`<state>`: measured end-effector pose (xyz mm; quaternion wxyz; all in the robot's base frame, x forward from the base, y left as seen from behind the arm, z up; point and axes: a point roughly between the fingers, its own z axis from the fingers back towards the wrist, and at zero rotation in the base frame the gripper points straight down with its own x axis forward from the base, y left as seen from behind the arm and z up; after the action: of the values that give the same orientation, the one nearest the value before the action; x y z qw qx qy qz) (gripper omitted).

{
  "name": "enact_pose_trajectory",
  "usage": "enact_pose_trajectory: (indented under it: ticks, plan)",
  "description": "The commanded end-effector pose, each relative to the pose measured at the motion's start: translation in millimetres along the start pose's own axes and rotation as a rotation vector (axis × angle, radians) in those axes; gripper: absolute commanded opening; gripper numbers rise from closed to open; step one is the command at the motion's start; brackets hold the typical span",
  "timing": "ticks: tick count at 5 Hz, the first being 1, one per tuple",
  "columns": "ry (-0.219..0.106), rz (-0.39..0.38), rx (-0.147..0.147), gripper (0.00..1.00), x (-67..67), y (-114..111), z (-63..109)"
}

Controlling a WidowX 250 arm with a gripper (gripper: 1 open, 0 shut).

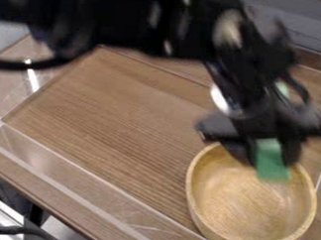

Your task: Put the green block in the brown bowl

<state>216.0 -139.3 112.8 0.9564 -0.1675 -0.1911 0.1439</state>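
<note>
Over the wooden bowl [214,208], the gripper [267,138] is clamped on the green block [271,160], which hangs above the bowl's far part; best to centre it, lower gently, then release.

Our arm, mostly black
We see a blurred, bulky black robot arm [154,33] with angular black segments toward its end, broken by pale grey-white patches and small light spots; the blur hides any screws or lettering.

Brown wood-grain tbl [108,122], clr strip nr edge.
</note>
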Motion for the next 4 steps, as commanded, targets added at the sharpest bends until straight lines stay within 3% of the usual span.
enact_pose_trajectory:
  ticks: [1,3,4]
  plan:
    - [-0.027,0.013,-0.022,0.00,-2.8,-4,-7.4]
    - [-0.036,0.084,-0.015,0.00,-11.7,9,-29.2]
    - [-0.042,0.102,-0.017,0.00,-5.0,11,-32.6]
